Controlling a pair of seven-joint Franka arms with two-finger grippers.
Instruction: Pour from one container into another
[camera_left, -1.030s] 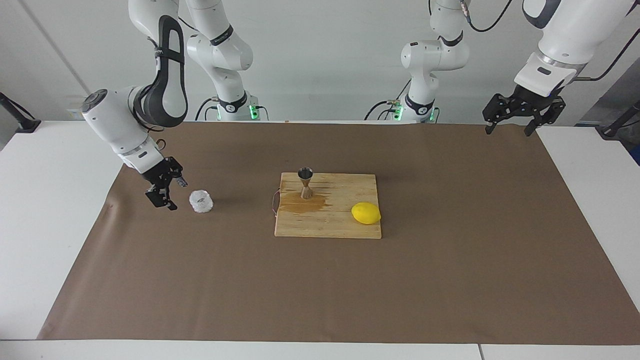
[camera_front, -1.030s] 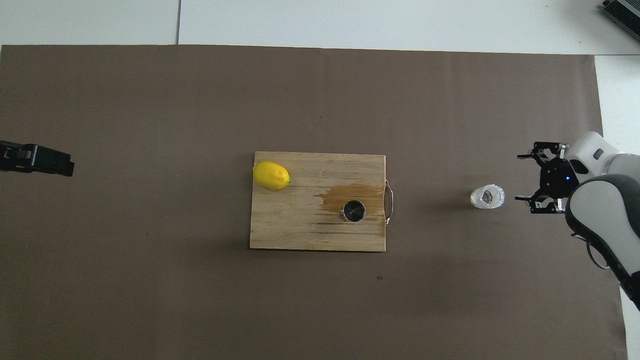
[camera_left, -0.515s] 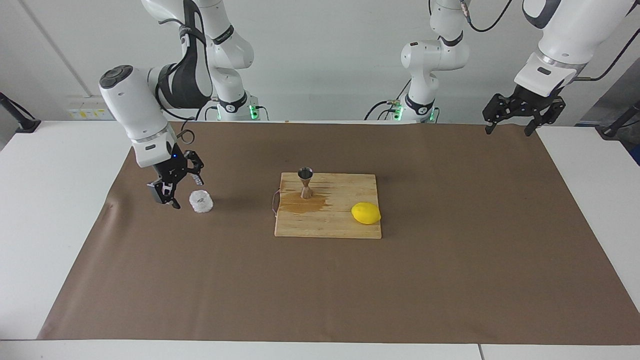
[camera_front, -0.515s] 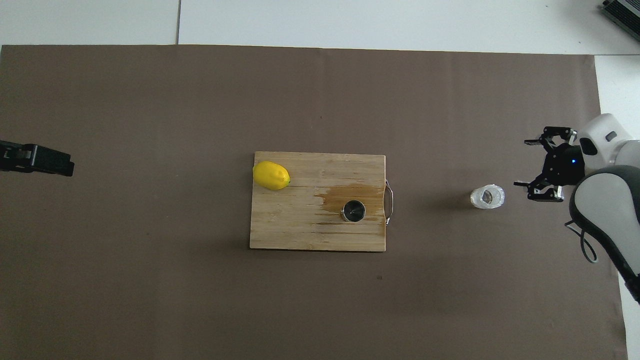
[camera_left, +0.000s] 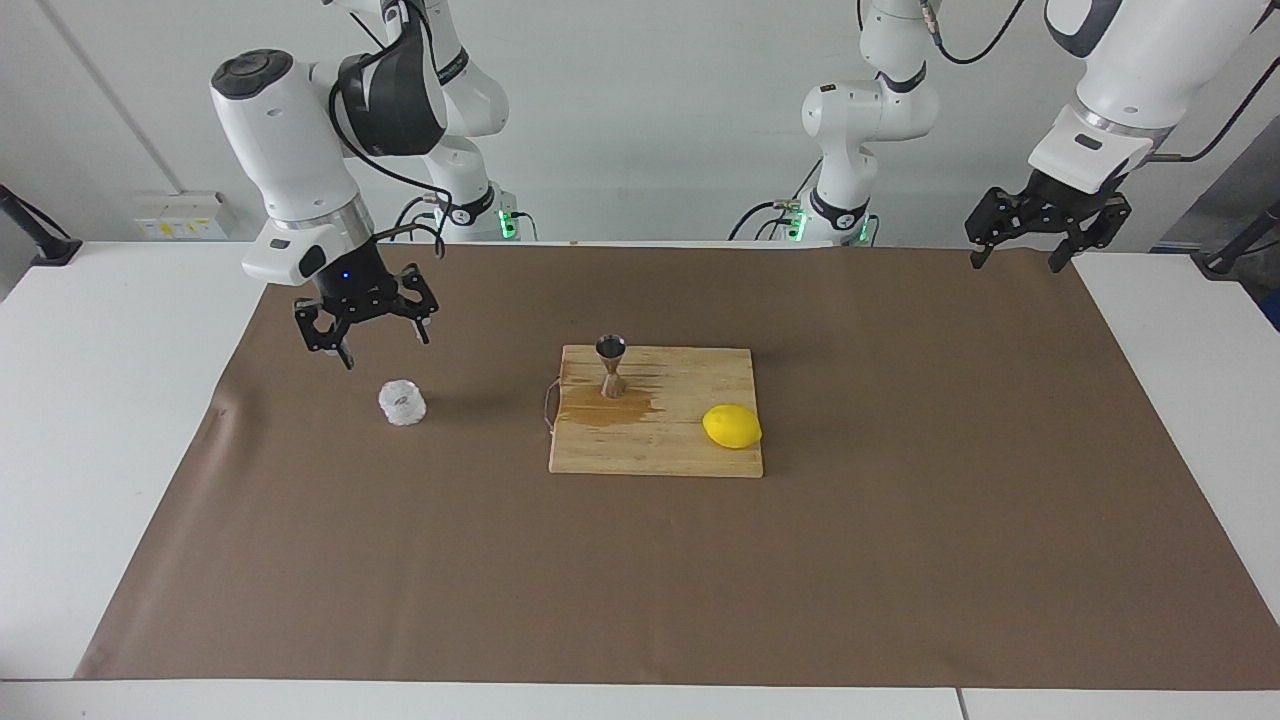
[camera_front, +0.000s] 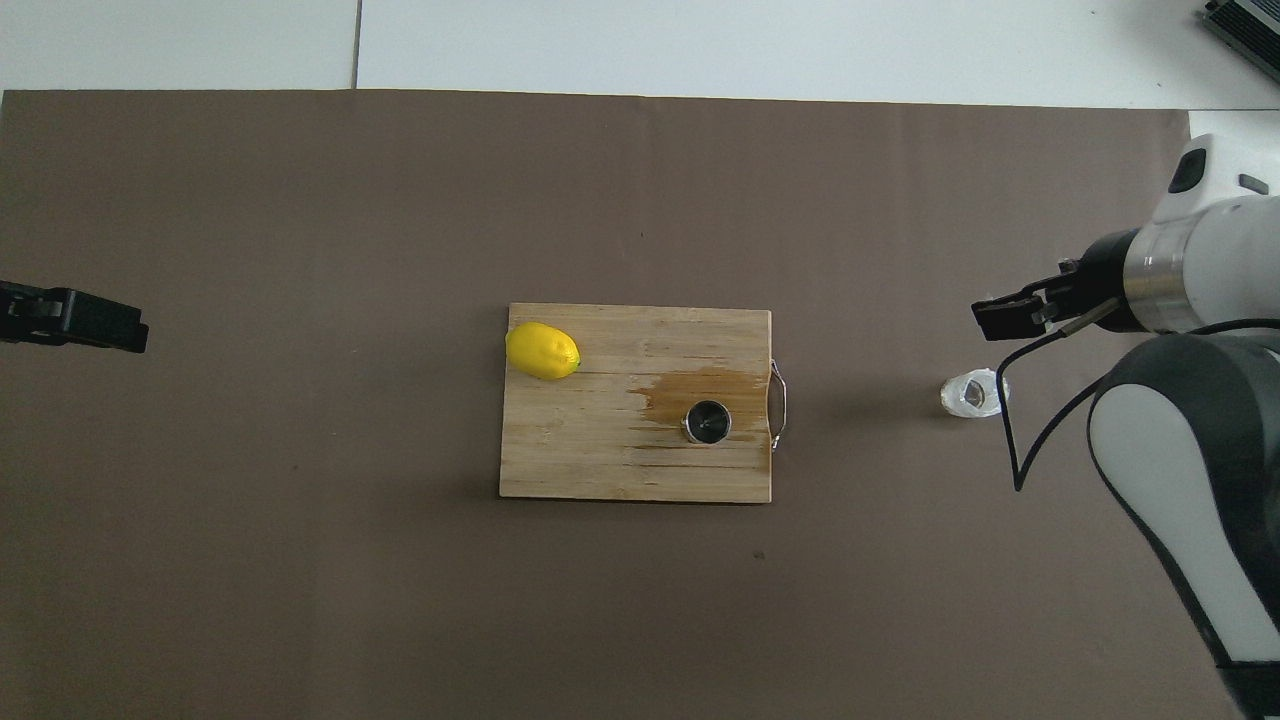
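Note:
The clear faceted glass cup (camera_left: 402, 402) (camera_front: 972, 393) stands alone on the brown mat toward the right arm's end. My right gripper (camera_left: 372, 342) (camera_front: 1000, 318) hangs open above the mat beside the cup. It points down, touches nothing and holds nothing. The steel jigger (camera_left: 611, 366) (camera_front: 707, 421) stands upright on the wooden cutting board (camera_left: 680, 452) (camera_front: 580, 450), at the edge of a wet brown stain (camera_left: 605, 408). My left gripper (camera_left: 1015, 262) (camera_front: 100, 325) waits open and empty over the mat's edge at the left arm's end.
A yellow lemon (camera_left: 731, 426) (camera_front: 542, 351) lies on the board, at the end toward the left arm. A metal handle (camera_front: 780, 405) sticks out of the board's end toward the cup. The brown mat (camera_left: 900, 560) covers most of the white table.
My right gripper has risen away from the cup and twisted round while still pointing down. The cup, jigger and left arm have not moved.

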